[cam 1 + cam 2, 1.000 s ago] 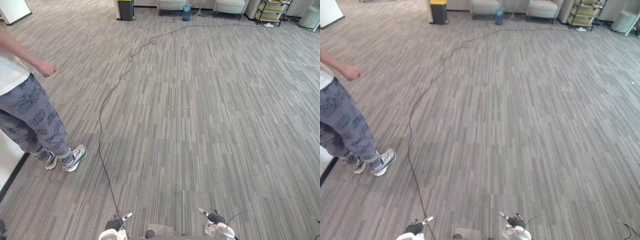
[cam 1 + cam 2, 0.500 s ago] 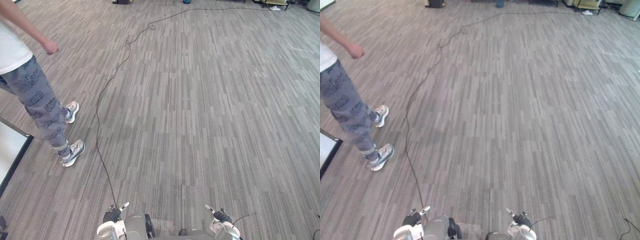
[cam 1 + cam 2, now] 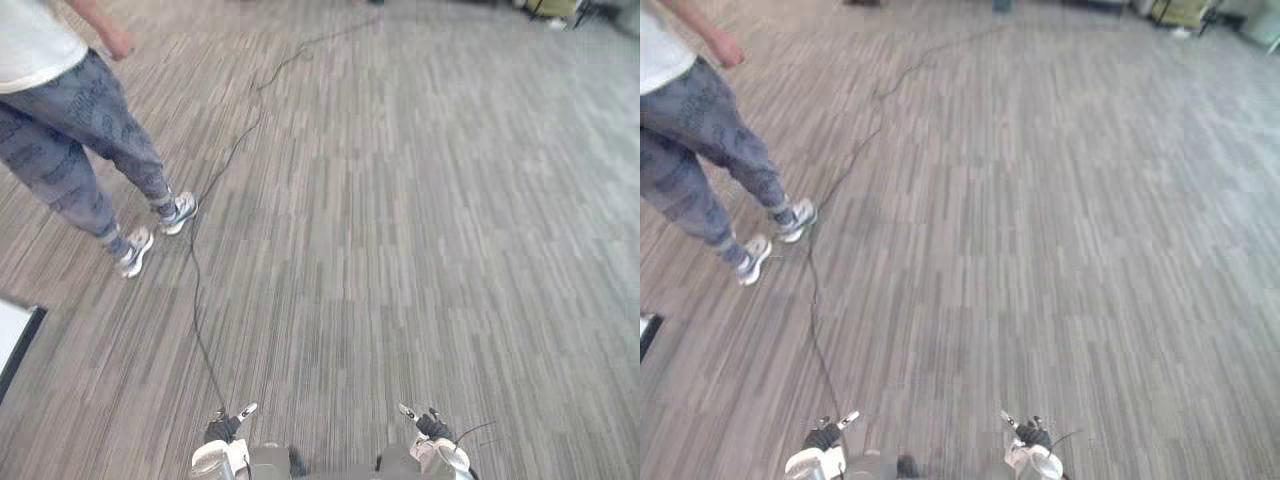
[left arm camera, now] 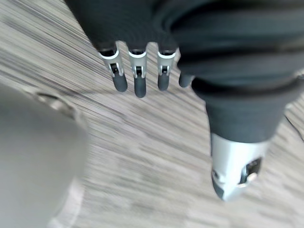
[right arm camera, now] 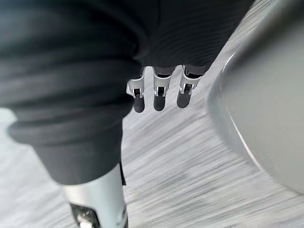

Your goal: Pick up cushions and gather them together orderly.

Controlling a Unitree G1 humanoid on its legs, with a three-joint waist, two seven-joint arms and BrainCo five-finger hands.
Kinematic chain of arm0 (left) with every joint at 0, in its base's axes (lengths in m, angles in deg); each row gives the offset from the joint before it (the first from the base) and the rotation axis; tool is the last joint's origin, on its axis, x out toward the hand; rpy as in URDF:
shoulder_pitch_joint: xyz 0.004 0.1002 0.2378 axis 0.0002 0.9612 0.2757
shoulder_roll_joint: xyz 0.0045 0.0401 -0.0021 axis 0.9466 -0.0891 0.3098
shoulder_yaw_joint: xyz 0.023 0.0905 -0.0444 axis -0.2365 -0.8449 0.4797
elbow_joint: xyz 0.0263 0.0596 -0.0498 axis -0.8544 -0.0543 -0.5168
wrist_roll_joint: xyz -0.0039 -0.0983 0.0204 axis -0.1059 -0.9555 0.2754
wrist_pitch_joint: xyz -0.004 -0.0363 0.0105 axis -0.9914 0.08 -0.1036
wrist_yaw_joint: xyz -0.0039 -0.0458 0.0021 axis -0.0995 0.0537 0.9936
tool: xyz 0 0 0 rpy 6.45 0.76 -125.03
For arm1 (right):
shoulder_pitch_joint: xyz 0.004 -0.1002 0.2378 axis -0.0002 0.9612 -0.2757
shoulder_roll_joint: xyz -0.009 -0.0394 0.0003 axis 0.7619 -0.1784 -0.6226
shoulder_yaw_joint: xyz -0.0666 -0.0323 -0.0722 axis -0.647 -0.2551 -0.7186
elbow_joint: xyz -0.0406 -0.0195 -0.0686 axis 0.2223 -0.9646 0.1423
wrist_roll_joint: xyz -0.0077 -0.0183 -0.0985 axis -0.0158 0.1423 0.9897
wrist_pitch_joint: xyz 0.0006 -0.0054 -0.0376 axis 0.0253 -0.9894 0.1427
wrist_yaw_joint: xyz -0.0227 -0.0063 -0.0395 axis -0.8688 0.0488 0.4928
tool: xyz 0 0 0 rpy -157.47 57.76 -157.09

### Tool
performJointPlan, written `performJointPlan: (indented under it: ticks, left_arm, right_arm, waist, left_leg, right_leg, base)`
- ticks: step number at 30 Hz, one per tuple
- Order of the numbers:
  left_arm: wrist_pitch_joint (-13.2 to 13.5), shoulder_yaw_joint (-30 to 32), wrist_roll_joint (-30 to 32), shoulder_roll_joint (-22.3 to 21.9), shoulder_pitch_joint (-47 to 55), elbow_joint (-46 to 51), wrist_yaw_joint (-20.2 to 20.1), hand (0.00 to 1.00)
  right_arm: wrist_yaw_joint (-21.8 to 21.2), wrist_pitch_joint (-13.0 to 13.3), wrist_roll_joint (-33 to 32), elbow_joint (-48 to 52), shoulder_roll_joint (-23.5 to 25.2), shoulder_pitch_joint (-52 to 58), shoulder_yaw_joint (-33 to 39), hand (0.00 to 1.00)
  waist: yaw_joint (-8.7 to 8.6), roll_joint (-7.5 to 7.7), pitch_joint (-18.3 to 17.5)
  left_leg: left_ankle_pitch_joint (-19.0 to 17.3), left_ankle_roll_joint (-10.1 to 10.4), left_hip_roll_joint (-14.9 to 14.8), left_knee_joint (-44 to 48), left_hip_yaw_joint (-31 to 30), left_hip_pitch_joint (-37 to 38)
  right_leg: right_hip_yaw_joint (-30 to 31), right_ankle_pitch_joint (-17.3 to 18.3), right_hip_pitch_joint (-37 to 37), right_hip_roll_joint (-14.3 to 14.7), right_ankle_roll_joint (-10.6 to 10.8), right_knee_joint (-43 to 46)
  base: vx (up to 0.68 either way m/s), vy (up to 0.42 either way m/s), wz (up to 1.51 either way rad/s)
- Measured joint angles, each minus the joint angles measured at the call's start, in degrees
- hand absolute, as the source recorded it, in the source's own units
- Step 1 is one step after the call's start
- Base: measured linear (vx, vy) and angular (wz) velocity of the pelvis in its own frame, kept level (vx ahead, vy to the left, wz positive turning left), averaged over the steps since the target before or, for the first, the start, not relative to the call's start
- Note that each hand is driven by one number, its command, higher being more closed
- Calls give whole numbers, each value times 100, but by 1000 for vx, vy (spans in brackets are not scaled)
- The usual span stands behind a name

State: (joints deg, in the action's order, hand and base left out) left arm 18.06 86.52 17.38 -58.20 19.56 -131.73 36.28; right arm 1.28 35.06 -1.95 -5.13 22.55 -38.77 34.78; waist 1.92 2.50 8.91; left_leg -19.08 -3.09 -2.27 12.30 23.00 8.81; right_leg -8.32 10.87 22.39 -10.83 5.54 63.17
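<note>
My left hand [image 4: 138,78] hangs over the grey striped carpet [image 4: 156,156] with its fingers straight and its thumb [image 4: 235,166] held apart; nothing is in it. In the right wrist view my right hand [image 5: 160,95] hangs the same way above the carpet, fingers relaxed and thumb [image 5: 97,204] off to the side, holding nothing.
A person [image 3: 70,130] in patterned grey trousers and grey-and-white shoes [image 3: 180,212] strides across the carpet at the far left. A white panel with a dark edge [image 3: 12,335] lies at the left edge. Wide open carpet [image 3: 420,220] stretches ahead and to the right.
The camera has moved, so the whole floor view has shifted. The person has taken a stride, with the legs now spread apart.
</note>
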Motion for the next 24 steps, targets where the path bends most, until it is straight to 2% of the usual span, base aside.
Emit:
performJointPlan:
  ticks: [1, 2, 3, 4, 5, 6, 7, 8, 9, 10, 11, 12, 13, 14, 15, 16, 18, 19, 20, 21, 22, 23, 24]
  left_arm:
    - [-1, 0, 1, -36, -43, -11, -5, 0]
    - [-4, 15, 12, -109, -149, -117, -14, 0]
    - [-5, 4, 34, -168, -211, -193, -17, 0]
    - [-12, -19, 54, -213, -293, -238, -57, 0]
    - [-8, -28, 63, -247, -278, -240, -91, 0]
    - [-6, -32, 79, -273, -271, -259, -103, 0]
    - [-9, -7, 105, -401, -282, -330, -119, 0]
    - [-17, 29, 155, -416, -254, -342, -158, 0]
    - [-17, 62, 225, -397, -202, -337, -139, 0]
    - [-21, 80, 240, -384, -236, -319, -138, 0]
    - [-25, 163, 251, -392, -226, -308, -139, 0]
    - [-29, 331, 246, -396, -161, -282, -133, 0]
    - [-18, 477, 221, -407, -151, -115, -136, 0]
    - [-11, 503, 222, -384, -162, -33, -134, 0]
    - [6, 488, 221, -347, -157, 80, -137, 0]
    - [16, 465, 220, -294, -154, 193, -138, 0]
    - [21, 422, 213, -291, -156, 341, -141, 0]
    - [34, 386, 215, -310, -165, 425, -137, 0]
    - [54, 385, 213, -323, -164, 453, -136, 0]
    - [115, 384, 214, -344, -150, 469, -131, 0]
    - [139, 380, 217, -327, -104, 499, -112, 0]
    - [133, 368, 219, -218, -70, 474, -109, 0]
    - [126, 336, 220, -181, -67, 451, -98, 0]
  right_arm:
    - [-14, 27, 1, 29, 0, -8, 9, 0]
    - [-41, 69, 4, 15, -23, -69, 71, 0]
    - [-47, 70, 9, -10, -56, -87, 107, 0]
    - [-45, 66, 45, -69, -119, -69, 126, 0]
    - [-43, 55, 104, -124, -148, 17, 136, 0]
    - [-44, 50, 144, -190, -172, 86, 156, 0]
    - [-55, 58, 153, -221, -268, 57, 316, 0]
    - [-49, 49, 226, -221, -323, -28, 313, 0]
    - [-66, 55, 228, -204, -352, -74, 337, 0]
    - [-78, 48, 227, -192, -410, -76, 339, 0]
    - [-62, 43, 221, -186, -423, -74, 333, 0]
    - [-43, 39, 213, -196, -442, -76, 305, 0]
    - [-34, 24, 208, -221, -428, -69, 252, 0]
    - [-33, 19, 206, -235, -409, -62, 165, 0]
    - [-34, 14, 204, -235, -356, -58, -22, 0]
    - [-37, 11, 200, -233, -281, -59, -176, 0]
    - [-35, 3, 198, -232, -193, -77, -280, 0]
    - [-36, -2, 198, -233, -104, -136, -247, 0]
    - [-36, -3, 200, -234, -64, -135, -222, 0]
    - [-34, -1, 201, -233, -24, -102, -226, 0]
    - [-32, -9, 208, -253, -1, -79, -287, 0]
    - [-54, -66, 212, -349, -17, -81, -443, 0]
    - [-56, -71, 212, -342, -16, -39, -444, 0]
  waist:
    - [-40, -4, 3]
    - [-138, 0, 31]
    - [-202, -6, 43]
    - [-274, 14, 70]
    - [-298, 36, 76]
    - [-305, 27, 89]
    - [-354, -217, 128]
    - [-341, -350, 148]
    - [-337, -475, 178]
    - [-348, -594, 217]
    - [-347, -654, 251]
    - [-288, -685, 298]
    - [-211, -658, 362]
    - [-154, -586, 409]
    - [-120, -453, 466]
    - [-100, -340, 428]
    - [2, -277, 380]
    - [80, -278, 379]
    - [123, -269, 371]
    - [167, -266, 346]
    - [233, -190, 277]
    - [217, -84, 120]
    - [131, -39, 42]
  left_leg:
    - [-28, 49, -3, -137, -22, 134]
    - [-40, 71, -5, -355, -29, 400]
    - [-40, 70, -12, -443, -69, 574]
    - [-41, 65, 9, -454, -417, 776]
    - [-39, 62, 69, -483, -665, 935]
    - [-36, 61, 90, -513, -852, 1066]
    - [-1, 107, -77, -475, -1179, 1309]
    - [117, 315, -218, -287, -1284, 1291]
    - [291, 525, -315, 318, -1499, 1077]
    - [651, 874, -455, 1394, -1696, 638]
    - [1169, 1154, -557, 2249, -1875, 259]
    - [1558, 1499, -746, 3516, -1995, -345]
    - [1405, 1302, -974, 4538, -1832, -815]
    - [1230, 1170, -1050, 4900, -1711, -1036]
    - [935, 931, -1096, 5115, -1508, -1418]
    - [675, 766, -1161, 4951, -1222, -1924]
    - [446, 670, -1218, 4260, -893, -2484]
    - [431, 605, -1092, 3013, -757, -2772]
    - [494, 631, -980, 2415, -774, -2841]
    - [717, 741, -833, 1478, -904, -2895]
    - [1492, 862, -667, 1181, -1115, -3005]
    - [1336, 664, -486, 1355, -1061, -3022]
    - [1158, 657, -461, 1481, -1022, -3072]
  right_leg:
    - [-142, 59, 213, 59, -54, -206]
    - [-472, 140, 474, 167, -235, -981]
    - [-725, 73, 576, 247, -327, -1813]
    - [-827, -390, 568, 425, -399, -3423]
    - [-789, -635, 470, 468, -359, -4044]
    - [-682, -977, 442, 497, -525, -4204]
    - [-633, -980, 382, 616, -853, -3765]
    - [-698, -721, 388, 618, -954, -3511]
    - [-778, -380, 341, 627, -969, -3258]
    - [-882, -117, 122, 684, -998, -3243]
    - [-908, 10, -105, 744, -1007, -3348]
    - [-889, 136, -534, 899, -1030, -3592]
    - [-836, 240, -1092, 1041, -1100, -3878]
    - [-772, 307, -1437, 1089, -1101, -4052]
    - [-690, 413, -1980, 1094, -1080, -4361]
    - [-598, 470, -2424, 1087, -1033, -4700]
    - [-377, 507, -2797, 1073, -920, -5061]
    - [-161, 562, -3194, 962, -825, -5298]
    - [-54, 613, -3310, 874, -752, -5380]
    - [125, 757, -3454, 761, -641, -5480]
    - [464, 1012, -3617, 578, -579, -5559]
    - [726, 994, -3637, 394, -624, -5527]
    - [866, 867, -3587, 348, -722, -5462]
  base:
    - [486, 29, 9]
    - [507, -9, 21]
    - [770, -94, 62]
    - [721, -137, 82]
    - [651, -169, 90]
    - [567, -156, 62]
    - [554, -144, 34]
    - [666, -189, 28]
    - [653, -213, 25]
    - [784, -260, 32]
    - [807, -218, 19]
    - [801, -167, -8]
    - [536, -90, -24]
    - [622, -81, -28]
    - [592, -65, -27]
    - [703, -63, -33]
    - [529, 40, -65]
    - [646, 125, -84]
    - [687, 167, -93]
    - [640, 293, -109]
    - [793, 392, -117]
    - [654, 338, -84]
    - [732, 376, -52]
